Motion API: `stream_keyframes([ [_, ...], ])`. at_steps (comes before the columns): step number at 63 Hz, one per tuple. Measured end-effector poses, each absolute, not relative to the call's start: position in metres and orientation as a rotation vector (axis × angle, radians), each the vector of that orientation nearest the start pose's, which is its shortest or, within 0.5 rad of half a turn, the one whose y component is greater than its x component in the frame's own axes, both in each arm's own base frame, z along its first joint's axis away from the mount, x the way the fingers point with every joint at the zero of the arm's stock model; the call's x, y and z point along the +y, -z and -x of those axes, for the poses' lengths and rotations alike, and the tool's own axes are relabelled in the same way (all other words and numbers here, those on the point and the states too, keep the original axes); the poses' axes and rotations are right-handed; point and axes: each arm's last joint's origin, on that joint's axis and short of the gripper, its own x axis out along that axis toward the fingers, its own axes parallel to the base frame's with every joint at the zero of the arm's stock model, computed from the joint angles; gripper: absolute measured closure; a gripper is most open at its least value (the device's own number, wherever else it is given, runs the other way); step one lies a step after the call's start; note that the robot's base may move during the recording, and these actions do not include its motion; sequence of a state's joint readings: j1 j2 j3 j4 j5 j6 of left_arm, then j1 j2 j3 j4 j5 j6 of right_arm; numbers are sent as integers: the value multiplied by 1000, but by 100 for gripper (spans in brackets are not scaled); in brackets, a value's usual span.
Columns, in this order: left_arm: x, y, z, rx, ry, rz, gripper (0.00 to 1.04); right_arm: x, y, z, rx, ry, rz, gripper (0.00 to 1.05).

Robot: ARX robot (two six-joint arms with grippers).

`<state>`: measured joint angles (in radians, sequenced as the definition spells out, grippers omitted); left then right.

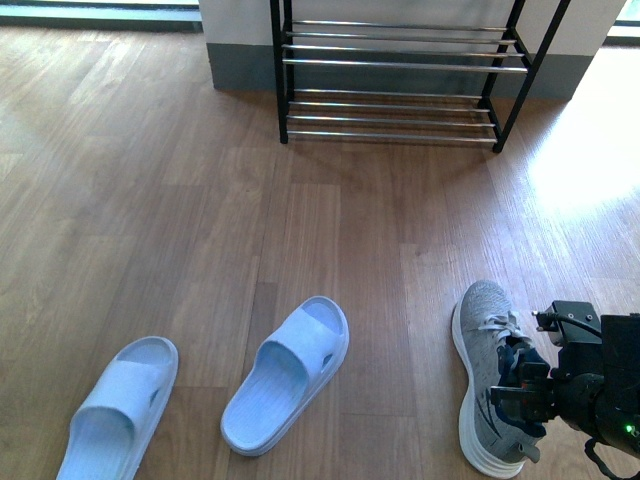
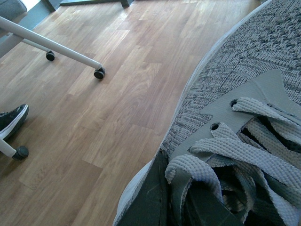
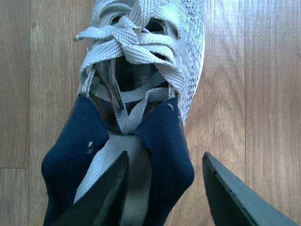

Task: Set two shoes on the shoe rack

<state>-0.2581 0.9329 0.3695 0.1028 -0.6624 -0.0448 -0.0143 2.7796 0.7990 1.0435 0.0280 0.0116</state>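
I am judging the task as barely begun. The shoe rack (image 1: 400,62) is standing at the far side against the wall, and every chrome shelf I am seeing is bare. Both pale blue slides, one at the near left (image 1: 120,405) and one towards the middle (image 1: 290,375), are lying on the wooden floor (image 1: 200,200), well apart from the rack. A grey knit sneaker (image 1: 485,310) is lying at the near right, toe pointing towards the rack, also on the floor. So no shoe is placed yet, and the grasp of this sneaker, the carry and the set-down are all left to do.

I am holding the right gripper (image 1: 520,385) low over the heel end of that sneaker, the arm reaching in from the near right corner. In the right wrist view its jaws are standing apart and straddling the navy lining (image 3: 164,141). One finger (image 3: 108,193) is hanging over the insole inside the shoe's mouth, and the other is outside over bare floor, with a gap showing beside the collar. It is not clamping anything yet.

The left arm is not showing in the front view. Its wrist camera is pressed close to grey knit and laces of a sneaker (image 2: 244,61), probably the pair's other shoe, with the left gripper (image 2: 178,209) dark at the edge. It is already gripping that shoe.
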Motion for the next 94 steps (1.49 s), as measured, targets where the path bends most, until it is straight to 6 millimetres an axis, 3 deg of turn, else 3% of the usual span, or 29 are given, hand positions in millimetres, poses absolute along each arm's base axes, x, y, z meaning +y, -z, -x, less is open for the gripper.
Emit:
stream_keyframes([
  [11, -30, -195, -182, 406, -406, -163, 103, -4, 129, -282, 927, 56, -17, 104],
  [27, -30, -195, -182, 406, -406, -163, 103, -3, 126, -277, 917, 68, -38, 104],
  [43, -30, -195, -182, 406, -406, -162, 103, -16, 82, -267, 865, 56, -15, 104],
  [54, -30, -195, -182, 406, -406, -163, 103, -37, 31, -257, 805, 48, 66, 104],
  [60, -30, -195, -182, 406, -406, -163, 103, -51, -20, -238, 762, -11, 156, 104],
  [65, -30, -195, -182, 406, -406, -163, 103, -59, -50, -229, 718, -44, 200, 104],
  [74, -30, -195, -182, 406, -406, -163, 103, -78, -139, -203, 543, -83, 232, 104],
  [77, -30, -195, -182, 406, -406, -163, 103, -81, -176, -185, 452, -89, 240, 104],
  [82, -30, -195, -182, 406, -406, -163, 103, -78, -220, -151, 328, -106, 256, 104],
  [88, -30, -195, -182, 406, -406, -163, 103, -69, -243, -117, 230, -121, 273, 104],
  [94, -30, -195, -182, 406, -406, -162, 103, -62, -254, -105, 166, -118, 319, 104],
])
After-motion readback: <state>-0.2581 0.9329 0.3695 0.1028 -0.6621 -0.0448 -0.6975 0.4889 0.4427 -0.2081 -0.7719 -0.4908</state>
